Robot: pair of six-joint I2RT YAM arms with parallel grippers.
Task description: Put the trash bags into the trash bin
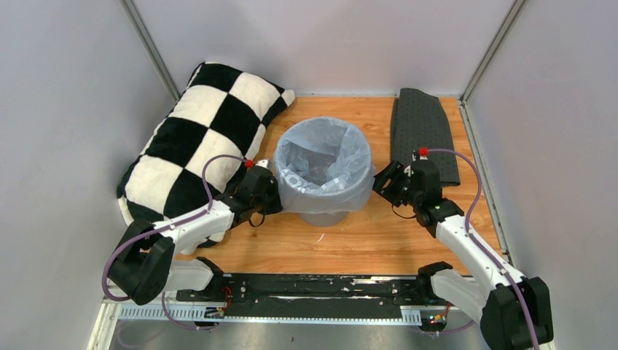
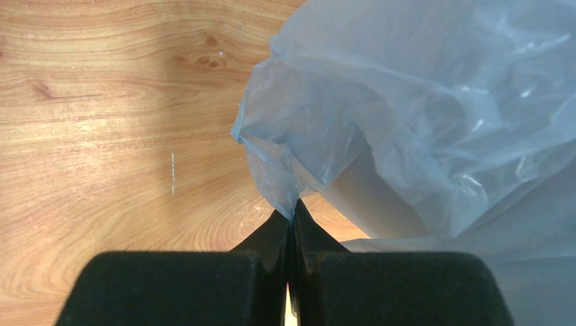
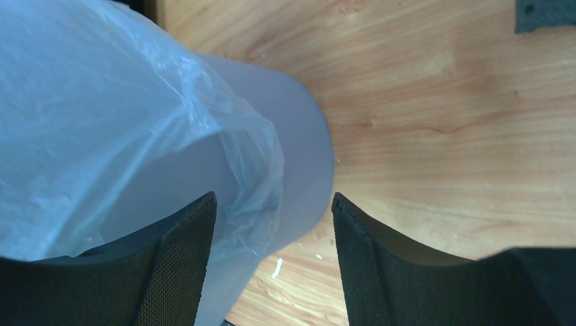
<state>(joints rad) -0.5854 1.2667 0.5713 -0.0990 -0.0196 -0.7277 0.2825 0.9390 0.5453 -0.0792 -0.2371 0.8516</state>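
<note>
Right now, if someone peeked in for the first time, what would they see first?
Probably the big black-and-white checkered pillow at the back left of the wooden table. Next, the round light grey plastic bin in the middle, lined with a crinkly pale blue see-through bag. The left gripper is shut on the bag's edge; the right gripper stands open at the bin's right side.

Both arms reach forward over the table and angle inward toward each other, elbows bent and wrists low. The left gripper [image 1: 267, 191] has its jaws pressed tight together, nipping a fold of the trash bag [image 2: 407, 102]. The right gripper [image 1: 382, 182] holds its fingers [image 3: 183, 251] spread wide apart.
</note>
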